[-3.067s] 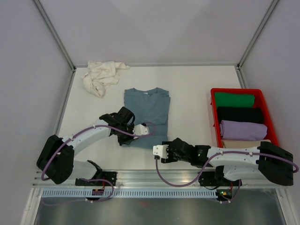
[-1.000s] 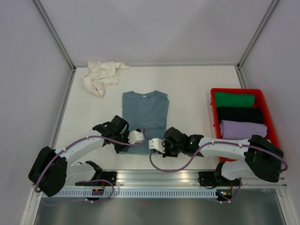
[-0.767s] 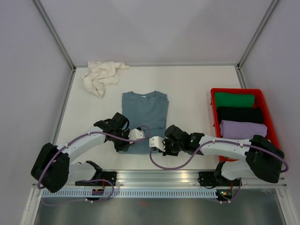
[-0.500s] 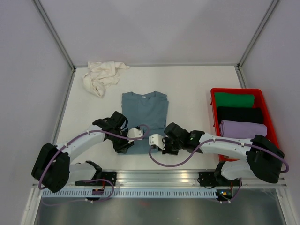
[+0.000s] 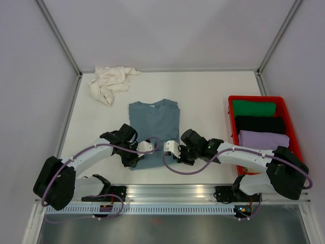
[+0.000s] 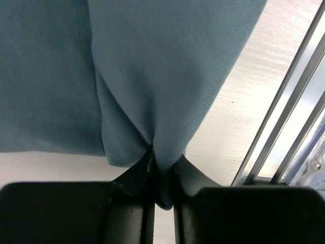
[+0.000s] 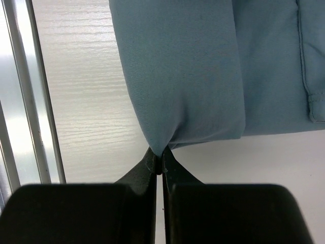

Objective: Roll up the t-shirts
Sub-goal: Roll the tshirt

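A slate-blue t-shirt [image 5: 152, 122] lies folded lengthwise in the middle of the table, collar towards the back. My left gripper [image 5: 139, 156] is shut on its near left hem, and blue cloth [image 6: 152, 91] bunches between the fingers [image 6: 190, 175]. At the near right hem my right gripper [image 5: 169, 152] is shut too, pinching a fold of the blue t-shirt [image 7: 188, 76] right at the fingertips [image 7: 152, 162]. A cream-white t-shirt [image 5: 109, 81] sits crumpled at the back left corner.
A red bin [image 5: 232, 122] at the right holds four rolled shirts: green [image 5: 254, 108], black [image 5: 260, 123], lilac and beige. A metal rail [image 5: 172, 192] runs along the near table edge, seen close by in both wrist views.
The left gripper moved slightly towards the rail, and the whole blue t-shirt shifted slightly left. The left gripper opened briefly, then closed again on the hem.
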`<state>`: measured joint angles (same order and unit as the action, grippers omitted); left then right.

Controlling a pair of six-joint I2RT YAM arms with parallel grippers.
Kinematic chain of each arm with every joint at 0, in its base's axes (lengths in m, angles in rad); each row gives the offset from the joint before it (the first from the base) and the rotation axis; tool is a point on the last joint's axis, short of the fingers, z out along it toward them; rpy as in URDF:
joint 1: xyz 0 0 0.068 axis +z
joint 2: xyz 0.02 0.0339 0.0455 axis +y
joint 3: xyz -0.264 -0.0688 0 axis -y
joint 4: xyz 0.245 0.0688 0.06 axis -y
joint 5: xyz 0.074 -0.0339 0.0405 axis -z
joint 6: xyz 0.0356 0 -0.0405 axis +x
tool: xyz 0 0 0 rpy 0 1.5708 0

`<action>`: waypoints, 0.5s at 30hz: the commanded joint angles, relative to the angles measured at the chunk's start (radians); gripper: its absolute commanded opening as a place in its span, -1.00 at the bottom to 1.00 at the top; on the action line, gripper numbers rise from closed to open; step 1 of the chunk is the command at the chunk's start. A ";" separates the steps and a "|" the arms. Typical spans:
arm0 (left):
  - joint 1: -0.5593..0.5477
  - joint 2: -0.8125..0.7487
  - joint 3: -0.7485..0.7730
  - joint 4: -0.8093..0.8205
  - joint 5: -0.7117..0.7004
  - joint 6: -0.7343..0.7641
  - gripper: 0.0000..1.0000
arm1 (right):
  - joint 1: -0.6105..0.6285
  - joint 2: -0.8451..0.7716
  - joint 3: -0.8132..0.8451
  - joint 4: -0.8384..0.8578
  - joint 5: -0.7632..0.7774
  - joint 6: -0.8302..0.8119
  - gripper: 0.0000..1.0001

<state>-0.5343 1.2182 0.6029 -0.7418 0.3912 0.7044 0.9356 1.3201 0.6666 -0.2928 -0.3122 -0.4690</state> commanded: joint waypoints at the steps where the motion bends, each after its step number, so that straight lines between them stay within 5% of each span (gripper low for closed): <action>1: 0.003 -0.016 0.001 0.004 -0.026 -0.054 -0.68 | -0.004 0.002 0.021 0.012 -0.042 0.006 -0.99; 15: 0.089 -0.048 0.075 -0.132 0.046 0.007 -0.81 | -0.007 -0.093 0.018 0.072 -0.100 0.153 -0.99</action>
<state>-0.4698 1.1690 0.6273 -0.8219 0.4038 0.6907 0.9333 1.2518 0.6926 -0.2813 -0.3698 -0.3664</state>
